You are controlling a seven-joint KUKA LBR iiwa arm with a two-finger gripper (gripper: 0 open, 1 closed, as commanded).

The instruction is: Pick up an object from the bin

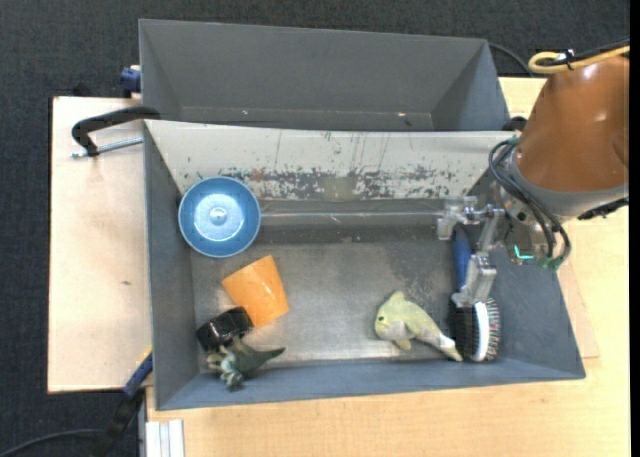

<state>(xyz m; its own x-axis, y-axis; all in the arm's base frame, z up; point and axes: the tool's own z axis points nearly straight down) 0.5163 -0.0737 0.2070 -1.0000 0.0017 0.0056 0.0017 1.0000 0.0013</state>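
Observation:
My gripper point(478, 270) hangs low at the bin's right side, right over a hairbrush point(474, 329). The brush has a blue handle and a black bristle head, and lies along the right wall with its head toward the front. The gripper's tip reaches down to where the handle meets the head. Just left of the brush head lies a pale yellow-green plush toy point(408, 324).
A blue bowl point(220, 216) rests upright at the back left. An orange cup point(257, 290) lies on its side at the front left, with a small black thing point(225, 328) and a green toy dinosaur point(241, 360) in the front left corner.

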